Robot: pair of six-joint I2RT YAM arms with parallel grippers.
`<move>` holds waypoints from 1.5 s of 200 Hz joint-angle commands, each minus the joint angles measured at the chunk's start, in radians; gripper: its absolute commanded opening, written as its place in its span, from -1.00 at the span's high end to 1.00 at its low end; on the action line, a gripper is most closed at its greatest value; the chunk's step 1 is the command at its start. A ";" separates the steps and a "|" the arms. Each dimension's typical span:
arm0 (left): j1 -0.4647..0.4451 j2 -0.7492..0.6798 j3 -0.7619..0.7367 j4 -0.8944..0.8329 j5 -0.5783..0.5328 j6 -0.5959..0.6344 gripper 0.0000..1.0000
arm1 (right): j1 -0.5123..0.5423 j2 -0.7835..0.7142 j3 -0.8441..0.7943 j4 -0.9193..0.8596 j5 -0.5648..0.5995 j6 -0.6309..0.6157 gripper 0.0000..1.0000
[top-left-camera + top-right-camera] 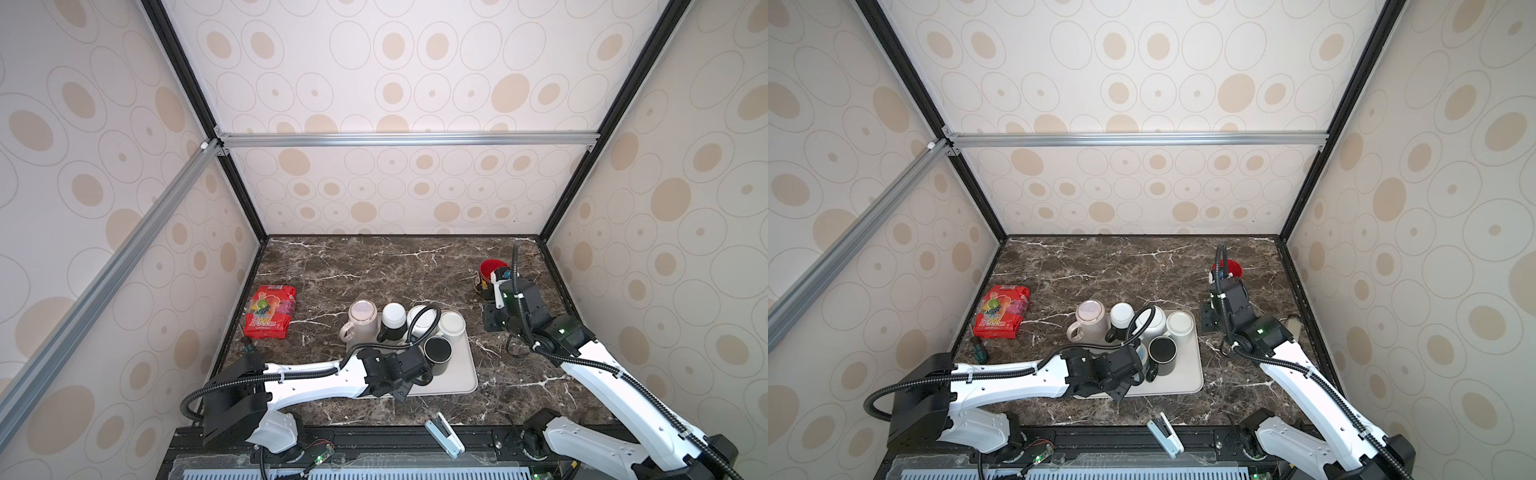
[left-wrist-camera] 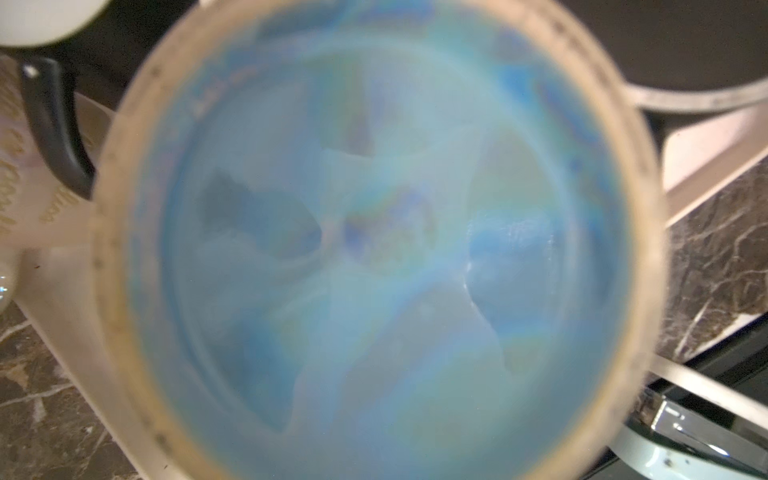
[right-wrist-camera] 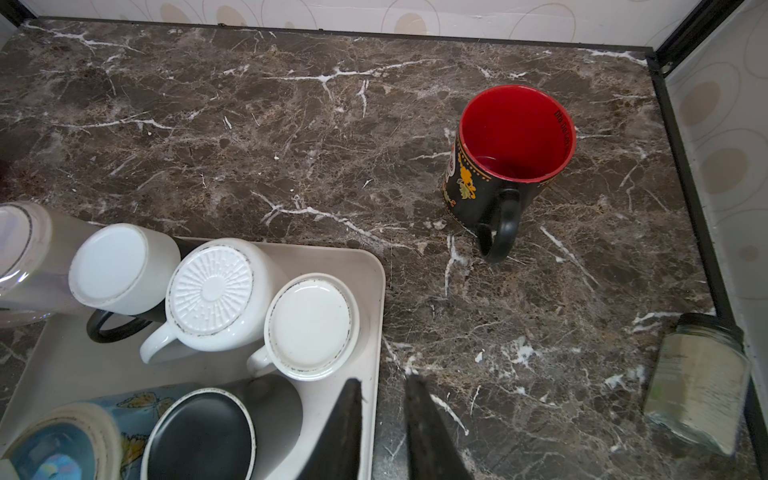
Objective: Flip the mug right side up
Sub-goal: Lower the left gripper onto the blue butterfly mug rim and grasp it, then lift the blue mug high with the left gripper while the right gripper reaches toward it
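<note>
Script on pink mug (image 2: 29, 183) gold, illegible; red packet (image 1: 270, 311) print unreadable.

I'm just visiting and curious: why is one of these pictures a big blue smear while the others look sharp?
In the left wrist view a blue mug sits so near the lens that it fills the frame out of focus, with rainbow sheen. The right wrist view is crisp on the red-lined mug. Both top views are sharp but wide-angle, so the frame rails splay outward.
</note>
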 commanded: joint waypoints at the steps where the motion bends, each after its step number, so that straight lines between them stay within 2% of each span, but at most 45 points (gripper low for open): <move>1: 0.005 -0.031 0.020 0.010 -0.030 -0.016 0.66 | 0.017 -0.012 -0.012 -0.004 -0.004 0.015 0.59; 15: 0.004 -0.043 0.017 0.009 -0.046 -0.022 1.00 | 0.022 -0.014 -0.010 -0.008 -0.006 0.024 0.60; 66: 0.004 -0.183 0.008 -0.041 -0.132 -0.001 1.00 | 0.056 -0.004 0.019 -0.018 -0.074 0.037 0.62; 135: 0.003 -0.368 0.125 -0.124 -0.175 0.040 1.00 | 0.085 0.047 0.091 0.051 -0.244 0.067 0.65; 155: 0.004 -0.404 0.172 -0.102 -0.244 0.079 1.00 | 0.085 0.056 0.114 0.064 -0.237 0.082 0.54; 168: 0.012 -0.410 0.196 -0.068 -0.307 0.110 1.00 | 0.085 0.049 0.096 0.123 -0.212 0.147 0.40; 186: 0.041 -0.428 0.194 0.039 -0.366 0.155 1.00 | 0.084 0.034 0.029 0.280 -0.287 0.189 0.24; 210: 0.121 -0.464 0.151 0.242 -0.281 0.220 1.00 | 0.085 0.020 -0.067 0.487 -0.379 0.266 0.16; 225: 0.170 -0.461 0.151 0.301 -0.211 0.229 1.00 | 0.084 0.009 -0.121 0.591 -0.411 0.282 0.13; 241: 0.211 -0.447 0.165 0.325 -0.164 0.225 1.00 | 0.085 0.015 -0.122 0.631 -0.502 0.260 0.05; 260: 0.264 -0.447 0.160 0.393 -0.114 0.208 1.00 | 0.084 0.026 -0.107 0.637 -0.557 0.267 0.02; 300: 0.374 -0.415 0.139 0.628 0.144 0.138 1.00 | 0.085 0.016 -0.166 0.803 -0.627 0.310 -0.04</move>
